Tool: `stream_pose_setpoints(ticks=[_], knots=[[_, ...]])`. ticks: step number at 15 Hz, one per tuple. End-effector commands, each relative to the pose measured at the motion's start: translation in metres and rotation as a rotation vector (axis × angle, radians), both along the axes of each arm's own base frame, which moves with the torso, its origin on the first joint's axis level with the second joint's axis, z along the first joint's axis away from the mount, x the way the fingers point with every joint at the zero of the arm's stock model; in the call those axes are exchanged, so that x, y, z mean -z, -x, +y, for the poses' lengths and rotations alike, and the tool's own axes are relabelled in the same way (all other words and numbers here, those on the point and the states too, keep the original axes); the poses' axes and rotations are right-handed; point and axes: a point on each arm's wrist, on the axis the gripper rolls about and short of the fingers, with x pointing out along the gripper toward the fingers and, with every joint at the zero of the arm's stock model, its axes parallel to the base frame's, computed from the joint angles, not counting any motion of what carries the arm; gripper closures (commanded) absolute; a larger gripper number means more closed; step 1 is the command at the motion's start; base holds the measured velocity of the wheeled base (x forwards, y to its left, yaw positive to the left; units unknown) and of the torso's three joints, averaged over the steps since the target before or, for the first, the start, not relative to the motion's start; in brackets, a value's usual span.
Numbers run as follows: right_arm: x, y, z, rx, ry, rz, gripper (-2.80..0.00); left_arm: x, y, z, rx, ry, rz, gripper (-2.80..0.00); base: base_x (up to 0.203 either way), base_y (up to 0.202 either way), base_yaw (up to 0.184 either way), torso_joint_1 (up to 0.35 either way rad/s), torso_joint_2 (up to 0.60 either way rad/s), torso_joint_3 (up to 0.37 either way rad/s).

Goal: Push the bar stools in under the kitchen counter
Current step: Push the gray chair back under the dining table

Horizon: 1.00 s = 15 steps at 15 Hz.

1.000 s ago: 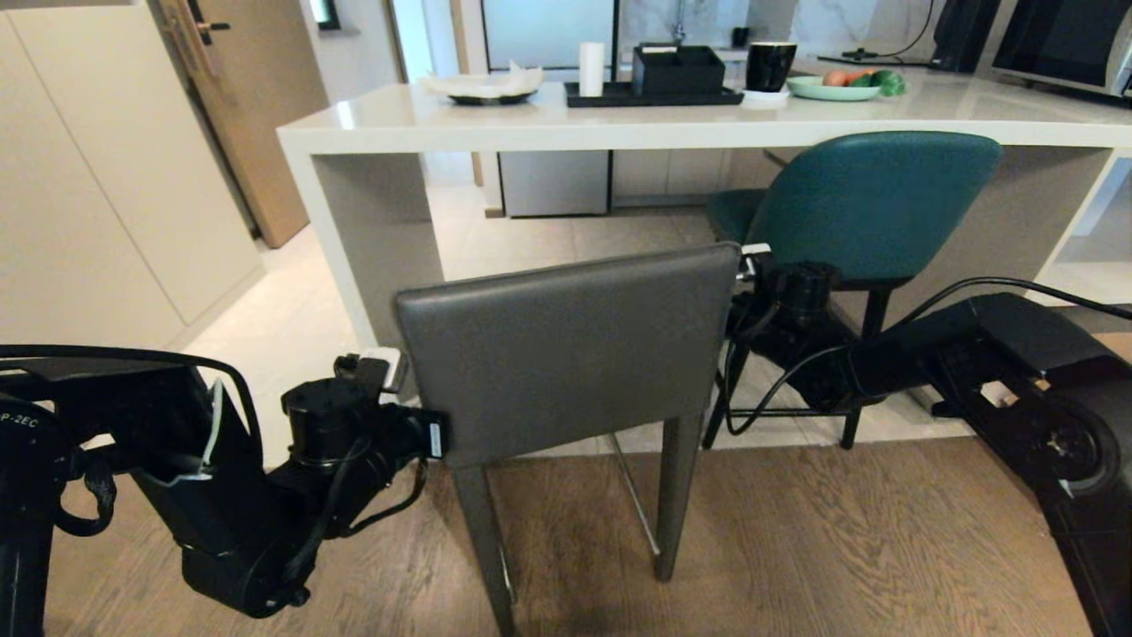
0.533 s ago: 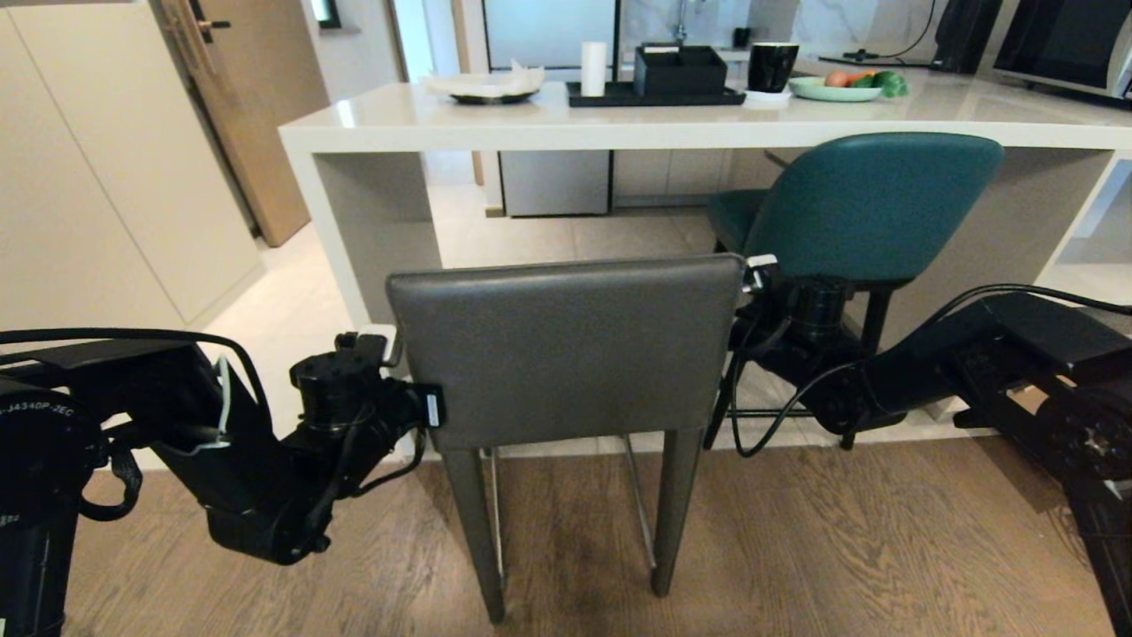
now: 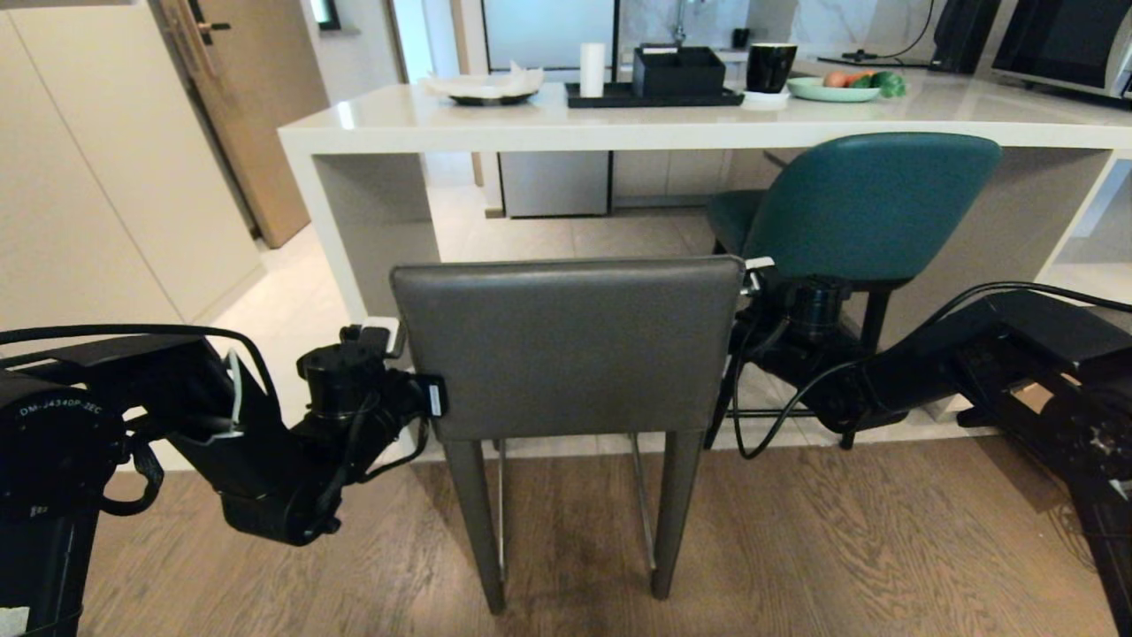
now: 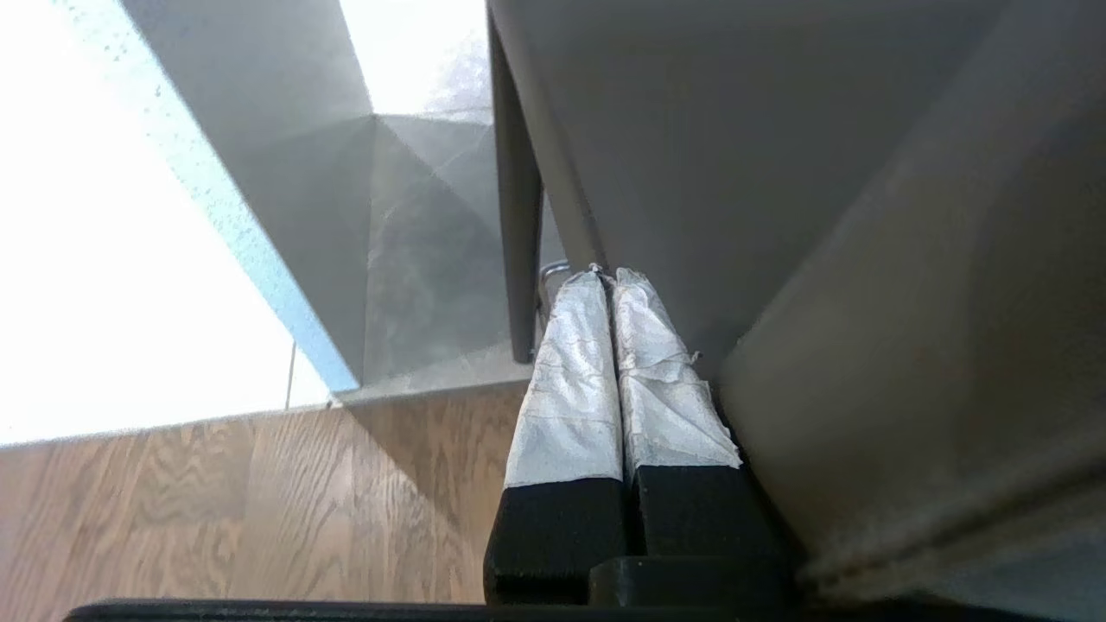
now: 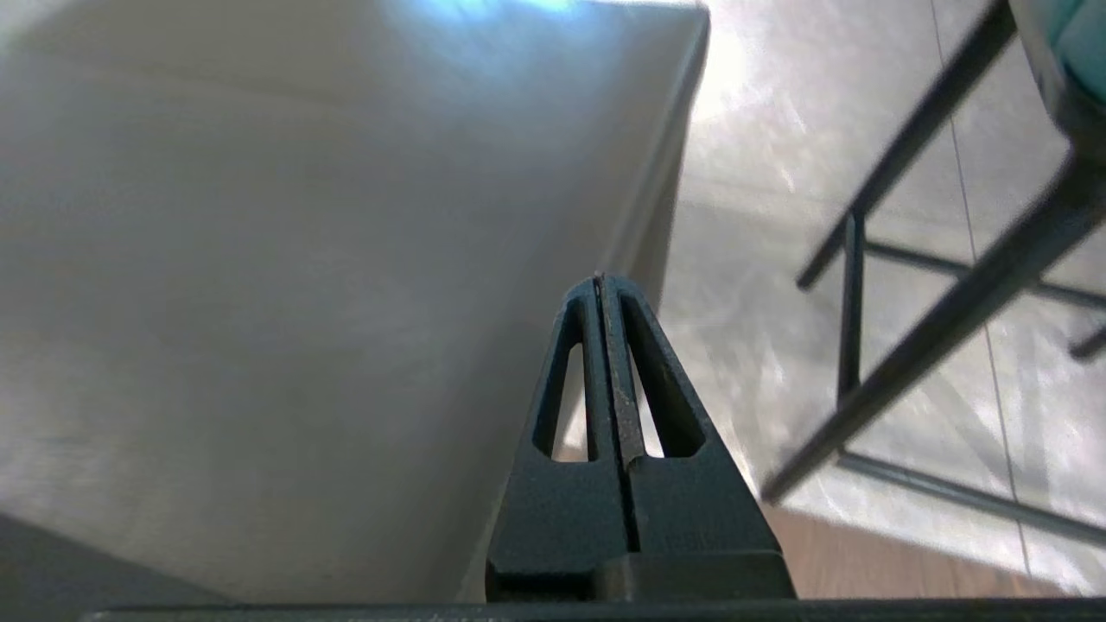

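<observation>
The dark grey bar stool (image 3: 566, 345) stands in front of the kitchen counter (image 3: 495, 131), its square back facing me and level. My left arm (image 3: 345, 394) reaches to the left edge of that back. The left gripper (image 4: 605, 275) is shut, its white-wrapped fingers lying along the stool's grey side (image 4: 778, 173). My right arm (image 3: 814, 301) is at the back's right edge. The right gripper (image 5: 599, 278) is shut and empty beside the grey surface (image 5: 302, 259). The teal bar stool (image 3: 871, 203) sits to the right, its seat under the counter's edge.
A black tray (image 3: 654, 93), a dark cup (image 3: 769, 66), a green plate of vegetables (image 3: 836, 87) and a microwave (image 3: 1061, 44) stand on the counter. The counter's side panel (image 3: 371, 239) is left of the grey stool. Wood floor meets pale tile at the stool's legs.
The grey stool's back, skewed a second ago, now sits square to the counter and a little farther from me. The left arm moved forward with its left edge; the right arm came slightly back with its right edge.
</observation>
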Motion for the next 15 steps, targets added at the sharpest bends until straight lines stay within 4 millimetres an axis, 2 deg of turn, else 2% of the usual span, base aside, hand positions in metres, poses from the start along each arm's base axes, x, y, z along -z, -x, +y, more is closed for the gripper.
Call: stream_pose_setpoints(ticks=[1, 3, 6, 8, 11, 13, 15], knots=[[-0.006, -0.002, -0.001, 0.050, 0.004, -0.007, 0.00, -0.001, 0.002, 0.007, -0.002, 0.009, -0.023, 0.00, 0.000, 0.000, 0.000, 0.000, 0.00, 0.000], [-0.023, -0.001, -0.004, 0.148, 0.009, -0.014, 0.00, -0.002, -0.002, 0.017, 0.021, 0.014, -0.042, 0.00, 0.000, 0.000, 0.000, 0.000, 0.00, 0.000], [-0.042, 0.010, -0.013, 0.181, -0.002, -0.029, 0.00, -0.010, 0.000, 0.021, 0.026, 0.022, -0.066, 0.00, 0.000, 0.000, 0.000, 0.000, 0.00, 0.000], [-0.048, 0.026, -0.022, 0.200, 0.004, -0.006, 0.00, -0.016, 0.012, 0.022, 0.065, 0.027, -0.072, 0.00, 0.000, 0.000, 0.000, 0.000, 0.00, 0.000], [-0.051, 0.064, -0.032, 0.211, 0.003, 0.059, 0.00, -0.018, 0.024, 0.024, 0.082, 0.034, -0.108, 0.00, 0.000, 0.000, 0.000, 0.000, 0.00, 0.000], [-0.040, 0.084, -0.028, 0.197, -0.008, 0.123, 0.00, -0.019, 0.037, 0.026, 0.123, 0.035, -0.109, 0.00, 0.000, 0.000, 0.000, 0.000, 0.00, 0.000], [-0.041, 0.090, -0.008, 0.175, -0.021, 0.095, 0.00, -0.018, 0.034, 0.028, 0.120, 0.033, -0.114, 0.00, 0.000, 0.000, 0.000, 0.000, 0.00, 0.000]])
